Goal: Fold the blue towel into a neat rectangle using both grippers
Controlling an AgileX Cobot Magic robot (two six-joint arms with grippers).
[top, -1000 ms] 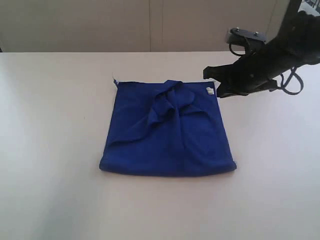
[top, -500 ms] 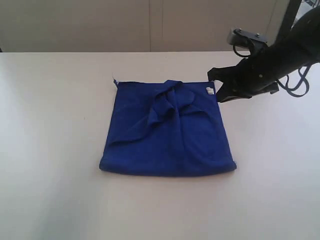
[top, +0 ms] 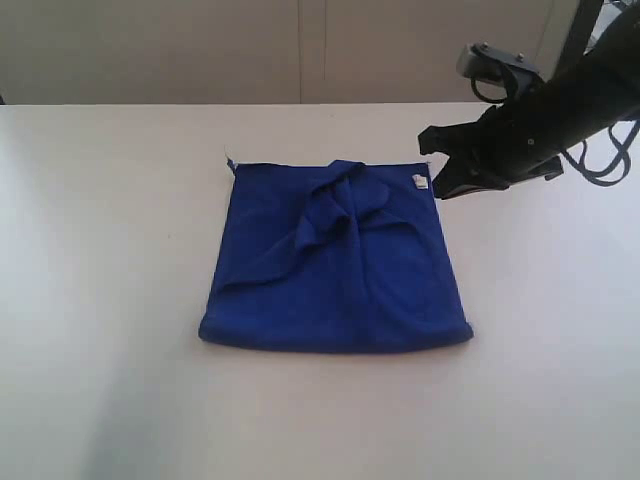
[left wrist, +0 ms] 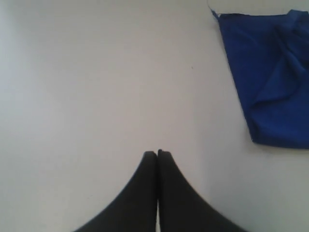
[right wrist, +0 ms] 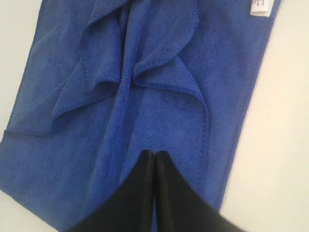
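The left fingers [left wrist: 147, 169], clenched empty, hang over the bench [left wrist: 96, 72], well apart from the blue towel [left wrist: 270, 82]. The right fingers [right wrist: 145, 174], also clenched empty, point toward its rumpled folds.

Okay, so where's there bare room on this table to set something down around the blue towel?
The widest bare stretch of table lies left of the blue towel in the exterior view. The strip in front of the towel's near folded edge is free too. Crowded: the towel's far right corner by the white tag, where the right gripper hangs shut.
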